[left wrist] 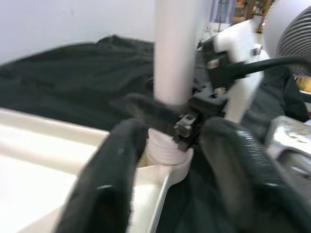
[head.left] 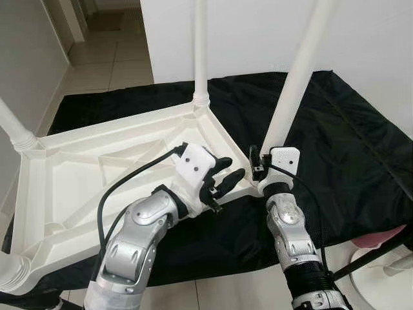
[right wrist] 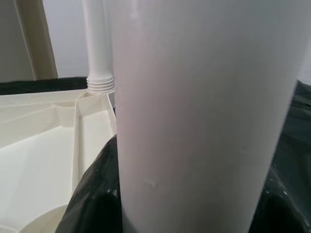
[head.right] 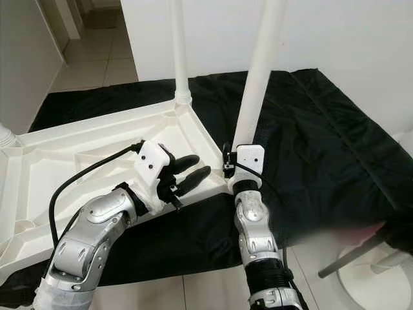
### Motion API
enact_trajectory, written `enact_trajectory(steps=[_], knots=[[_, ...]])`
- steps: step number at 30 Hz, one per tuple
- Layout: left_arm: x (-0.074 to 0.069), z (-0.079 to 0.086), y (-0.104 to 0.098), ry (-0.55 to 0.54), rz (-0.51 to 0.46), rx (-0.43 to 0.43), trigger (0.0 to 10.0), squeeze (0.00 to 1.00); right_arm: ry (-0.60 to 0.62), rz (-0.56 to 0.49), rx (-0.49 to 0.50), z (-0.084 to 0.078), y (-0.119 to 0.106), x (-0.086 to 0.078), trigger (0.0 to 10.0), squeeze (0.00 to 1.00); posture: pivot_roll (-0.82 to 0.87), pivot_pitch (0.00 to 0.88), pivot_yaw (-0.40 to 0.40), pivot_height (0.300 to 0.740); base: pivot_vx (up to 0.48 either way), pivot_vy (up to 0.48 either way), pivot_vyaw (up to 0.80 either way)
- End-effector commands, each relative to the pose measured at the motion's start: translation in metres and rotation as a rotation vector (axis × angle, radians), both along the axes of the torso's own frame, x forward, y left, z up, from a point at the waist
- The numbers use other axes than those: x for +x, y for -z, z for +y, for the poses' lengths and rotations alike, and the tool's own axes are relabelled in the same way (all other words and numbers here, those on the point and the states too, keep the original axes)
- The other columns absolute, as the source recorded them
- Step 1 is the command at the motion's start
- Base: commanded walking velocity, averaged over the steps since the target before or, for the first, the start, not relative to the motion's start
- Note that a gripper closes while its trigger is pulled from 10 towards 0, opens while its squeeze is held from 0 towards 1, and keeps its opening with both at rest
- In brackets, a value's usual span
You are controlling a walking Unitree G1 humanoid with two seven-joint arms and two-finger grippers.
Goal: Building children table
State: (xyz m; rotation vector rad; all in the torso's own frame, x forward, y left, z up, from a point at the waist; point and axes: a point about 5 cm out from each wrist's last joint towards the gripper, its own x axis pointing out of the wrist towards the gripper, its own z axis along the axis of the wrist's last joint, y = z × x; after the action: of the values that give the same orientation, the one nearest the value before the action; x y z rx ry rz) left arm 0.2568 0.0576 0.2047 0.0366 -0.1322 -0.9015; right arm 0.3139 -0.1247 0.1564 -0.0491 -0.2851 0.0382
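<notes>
I have the white moulded plastic children's table top [head.left: 97, 168] lying upside down on a black cloth sheet [head.left: 348, 129] spread over a table, its ribbed underside facing up. My right tool [head.left: 257, 163] is at the near right corner socket, pinching the base of the leaning white plastic tube leg [head.left: 293, 77]; the right wrist view shows that leg pressed right up against the tool. This leg rises from just ahead of the tool and tilts away to the right, so its long axis is off vertical and off the socket's axis. My left tool [head.left: 222, 177] hovers just beside the same corner, its black fingers [left wrist: 112, 170] spread apart and pointing toward the leg's threaded collar [left wrist: 163, 150], not closed on anything.

Beyond the left tool, a second white leg [head.left: 201, 45] stands upright in the far corner, and two more legs sit at the left corners [head.left: 16, 132].

I judge the leg to be light, stiff and hollow, with a smooth skin that will slip under black pads if I squeeze weakly. The best hold looks to be low, near the collar, where I get leverage to straighten it. The top is broad, light and may slide on the cloth, so the left tool should brace the corner rim. Forcing a tilted thread risks cross-threading, so I would square the axis first
</notes>
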Motion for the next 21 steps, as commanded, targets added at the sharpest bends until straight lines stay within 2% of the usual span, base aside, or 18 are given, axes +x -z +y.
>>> enact_trajectory(steps=[1, 5, 6, 8, 11, 13, 14, 17, 18, 21], knots=[[0.004, 0.006, 0.005, -0.079, 0.046, -0.013, 10.0, 1.0, -0.036, -0.061, -0.017, 0.011, -0.015, -0.003, 10.0, 0.0, 0.04, 0.048, 0.026, 0.74, 0.0, 0.0, 0.0], [0.004, 0.007, 0.001, -0.077, 0.038, -0.033, 10.0, 1.0, -0.055, -0.105, -0.039, 0.015, -0.025, -0.009, 10.0, 0.0, 0.04, 0.043, 0.017, 0.74, 0.0, 0.0, 0.0], [0.005, 0.008, -0.001, -0.077, 0.03, -0.035, 10.0, 1.0, -0.061, -0.132, -0.081, 0.016, -0.029, -0.011, 10.0, 0.0, 0.04, 0.041, 0.016, 0.74, 0.0, 0.0, 0.0], [0.006, 0.008, -0.003, -0.073, 0.021, -0.037, 10.0, 1.0, -0.07, -0.139, -0.093, 0.018, -0.03, -0.012, 10.0, 0.0, 0.04, 0.041, 0.016, 0.74, 0.0, 0.0, 0.0], [0.018, 0.014, -0.009, -0.149, -0.029, 0.0, 10.0, 1.0, -0.092, -0.141, -0.096, 0.017, -0.032, -0.014, 10.0, 0.0, 0.05, 0.031, 0.012, 0.74, 0.0, 0.0, 0.0], [0.018, 0.014, -0.009, -0.151, -0.03, 0.001, 10.0, 1.0, -0.094, -0.141, -0.095, 0.017, -0.032, -0.014, 10.0, 0.0, 0.05, 0.031, 0.012, 0.74, 0.0, 0.0, 0.0], [0.018, 0.016, -0.013, -0.125, -0.031, -0.014, 10.0, 0.0, -0.104, -0.137, -0.067, 0.013, -0.034, -0.013, 10.0, 0.0, 0.05, 0.022, 0.013, 0.74, 0.0, 0.0, 0.0], [0.016, 0.02, -0.022, -0.067, -0.055, -0.019, 10.0, 0.0, -0.128, -0.129, -0.001, 0.004, -0.04, -0.012, 10.0, 0.0, 0.05, 0.019, 0.018, 0.74, 0.0, 0.0, 0.0], [0.017, 0.022, -0.023, -0.067, -0.078, 0.007, 10.0, 0.0, -0.128, -0.124, -0.003, 0.001, -0.04, -0.011, 10.0, 0.0, 0.04, 0.019, 0.021, 0.74, 0.0, 0.0, 0.0], [0.02, 0.025, -0.021, -0.082, -0.065, 0.016, 10.0, 0.0, -0.128, -0.108, -0.019, 0.0, -0.037, -0.012, 10.0, 0.0, 0.04, 0.015, 0.021, 0.74, 0.0, 0.0, 0.0]])
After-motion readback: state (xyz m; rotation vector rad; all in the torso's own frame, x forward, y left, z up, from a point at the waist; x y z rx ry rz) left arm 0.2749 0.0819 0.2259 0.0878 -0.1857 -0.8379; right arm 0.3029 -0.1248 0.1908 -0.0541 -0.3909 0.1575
